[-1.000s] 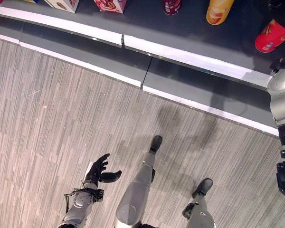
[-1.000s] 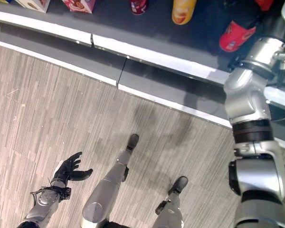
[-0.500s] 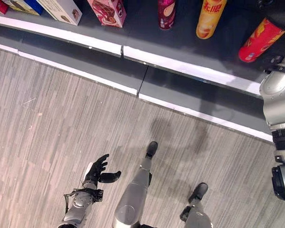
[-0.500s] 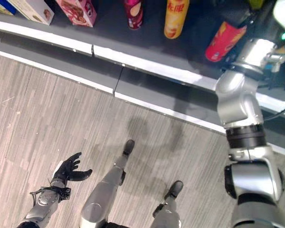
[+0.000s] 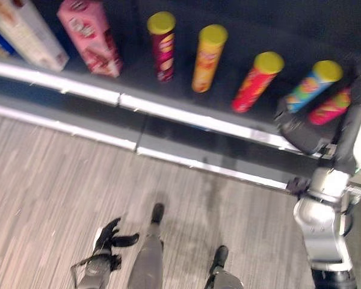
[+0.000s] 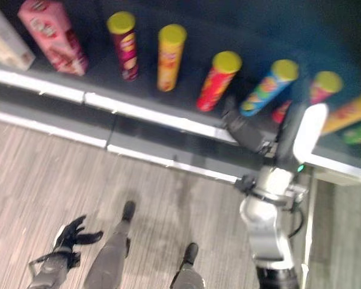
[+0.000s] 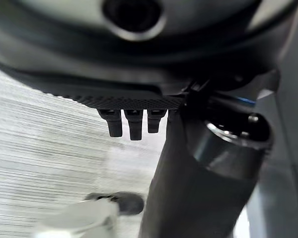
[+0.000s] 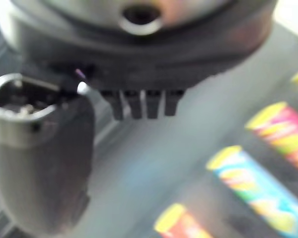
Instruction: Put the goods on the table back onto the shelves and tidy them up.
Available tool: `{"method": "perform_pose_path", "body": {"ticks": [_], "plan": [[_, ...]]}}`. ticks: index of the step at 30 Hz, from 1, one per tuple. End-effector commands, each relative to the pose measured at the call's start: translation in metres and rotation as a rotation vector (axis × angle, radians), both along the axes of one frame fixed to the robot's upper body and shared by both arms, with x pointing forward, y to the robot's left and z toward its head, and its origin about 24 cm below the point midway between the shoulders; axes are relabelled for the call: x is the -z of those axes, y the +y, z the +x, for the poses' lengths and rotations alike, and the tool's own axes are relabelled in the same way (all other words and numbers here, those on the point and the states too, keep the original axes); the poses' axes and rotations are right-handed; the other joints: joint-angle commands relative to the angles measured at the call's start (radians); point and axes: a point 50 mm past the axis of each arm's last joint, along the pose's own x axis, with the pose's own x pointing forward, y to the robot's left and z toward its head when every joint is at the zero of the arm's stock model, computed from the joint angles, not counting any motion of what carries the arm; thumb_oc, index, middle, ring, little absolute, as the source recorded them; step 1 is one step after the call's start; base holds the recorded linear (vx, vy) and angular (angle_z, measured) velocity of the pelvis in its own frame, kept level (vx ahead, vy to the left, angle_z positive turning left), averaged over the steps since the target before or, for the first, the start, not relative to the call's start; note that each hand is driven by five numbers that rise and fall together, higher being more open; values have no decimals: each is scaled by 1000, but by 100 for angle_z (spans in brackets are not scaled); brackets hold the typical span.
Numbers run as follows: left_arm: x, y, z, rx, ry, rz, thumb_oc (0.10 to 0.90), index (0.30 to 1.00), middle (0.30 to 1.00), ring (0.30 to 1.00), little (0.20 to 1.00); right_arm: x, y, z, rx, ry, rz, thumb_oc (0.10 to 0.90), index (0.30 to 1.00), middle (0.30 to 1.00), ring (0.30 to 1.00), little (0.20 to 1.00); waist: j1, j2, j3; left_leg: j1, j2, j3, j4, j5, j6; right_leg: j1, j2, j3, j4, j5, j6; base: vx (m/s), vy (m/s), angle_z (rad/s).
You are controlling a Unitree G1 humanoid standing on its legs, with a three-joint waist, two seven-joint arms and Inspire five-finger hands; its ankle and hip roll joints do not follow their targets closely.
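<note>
Two hands hold nothing: with the open right hand [image 5: 301, 133] at the shelf [image 5: 186, 114] just below the blue can [image 5: 313, 85], approach upright cans quickly; left hand [image 5: 108, 233] hangs open.

Left hand [image 7: 134, 101] with fingertips [image 7: 130, 129] straight (holding nothing) above striped grey floor [image 7: 39, 148].

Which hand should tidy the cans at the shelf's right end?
Probably the right hand: it is raised at the shelf edge beside the blue can, open. The left hand hangs low over the floor.
</note>
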Motion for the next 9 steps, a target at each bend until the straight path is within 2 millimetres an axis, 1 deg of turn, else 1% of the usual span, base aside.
{"method": "perform_pose_path", "body": {"ticks": [1,2,3,4,6,9], "plan": [[7,11,-27,15,74,57,800,900,900,900,900,-24,-1,-2,-204,-84,14,800,900,900,900,900,-13,56,-131,146,111,10,-121,-85,-45,-24,5,24,3,6,23,48,28,-56],[7,13,-27,5,75,50,800,900,900,900,900,-15,-3,-4,-223,-38,45,800,900,900,900,900,-26,55,-137,157,115,20,-121,-87,-45,-26,5,37,9,5,23,58,24,-51],[7,17,-30,5,82,56,800,900,900,900,900,3,-6,-8,-261,64,88,800,900,900,900,900,-46,53,-151,186,122,42,-124,-91,-48,-24,5,56,15,2,22,75,17,-46],[6,18,-28,15,76,55,800,900,900,900,900,13,-8,-10,-270,125,93,800,900,900,900,900,-57,52,-157,197,126,51,-124,-93,-49,-22,5,63,17,2,21,81,7,-38],[5,17,-27,41,70,55,800,900,900,900,900,29,-14,-14,-269,223,95,800,900,900,900,900,-69,52,-167,224,133,70,-127,-99,-51,-16,6,79,21,-1,20,55,-8,-45],[2,14,-20,71,44,47,800,900,900,900,900,58,-23,-19,-236,373,121,800,900,900,900,900,-90,53,-179,252,140,89,-125,-109,-53,-11,9,99,25,-3,19,50,-11,-32]]}}
